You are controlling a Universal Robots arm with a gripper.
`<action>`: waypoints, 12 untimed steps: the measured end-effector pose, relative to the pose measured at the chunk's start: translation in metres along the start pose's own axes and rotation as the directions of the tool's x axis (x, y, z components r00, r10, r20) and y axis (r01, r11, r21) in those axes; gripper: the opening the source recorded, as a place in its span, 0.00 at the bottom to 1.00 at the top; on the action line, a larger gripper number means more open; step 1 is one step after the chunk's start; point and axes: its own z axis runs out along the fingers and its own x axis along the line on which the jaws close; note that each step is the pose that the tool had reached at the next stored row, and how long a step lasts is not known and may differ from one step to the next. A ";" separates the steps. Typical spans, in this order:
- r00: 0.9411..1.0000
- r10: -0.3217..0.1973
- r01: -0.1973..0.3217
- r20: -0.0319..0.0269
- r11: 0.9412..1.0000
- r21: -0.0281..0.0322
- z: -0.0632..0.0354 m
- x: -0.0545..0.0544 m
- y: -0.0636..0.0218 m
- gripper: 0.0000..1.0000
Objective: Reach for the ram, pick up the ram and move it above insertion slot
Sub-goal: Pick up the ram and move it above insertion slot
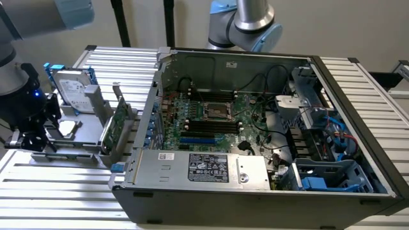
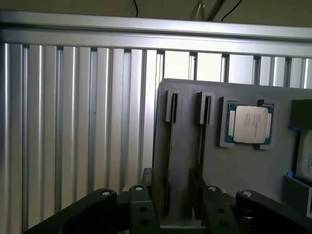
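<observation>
My black two-fingered gripper (image 1: 28,139) hangs at the grey plastic parts holder (image 1: 70,136), fingers (image 2: 141,207) spread wide and gripping nothing. In the wrist view the ram (image 2: 168,156), a long thin board stick seen edge-on as a dark strip in the holder's rail, lies straight ahead in the gap between the fingers. Its long axis runs away from the gripper. I can't tell whether they touch it. A second rail (image 2: 204,146) sits just beside it. The insertion slot (image 1: 211,125), one of several long black plastic sockets, lies well away from the gripper toward the exterior view's right, inside the open grey metal computer case (image 1: 357,120).
</observation>
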 end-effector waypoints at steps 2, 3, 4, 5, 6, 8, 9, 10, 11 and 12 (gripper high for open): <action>1.000 0.001 -0.001 0.000 1.000 0.000 0.0036 0.000 -0.0012 0.43; 1.000 0.002 -0.002 0.000 1.000 0.000 0.0054 0.000 -0.0018 0.43; 1.000 0.002 -0.002 0.000 1.000 0.000 0.0073 0.000 -0.0022 0.43; 1.000 0.003 -0.003 0.000 1.000 0.000 0.0091 0.000 -0.0024 0.43; 1.000 0.003 -0.003 0.000 1.000 0.000 0.0109 0.000 -0.0026 0.43; 1.000 0.003 -0.003 0.000 1.000 0.000 0.0144 0.000 -0.0029 0.43; 1.000 0.003 -0.003 0.000 1.000 0.000 0.0162 0.001 -0.0030 0.43; 1.000 0.003 -0.003 0.000 1.000 0.000 0.0181 0.001 -0.0031 0.43; 1.000 0.003 -0.003 0.000 1.000 0.000 0.0199 0.001 -0.0031 0.43; 1.000 0.003 -0.003 0.000 1.000 0.000 0.0219 0.001 -0.0032 0.43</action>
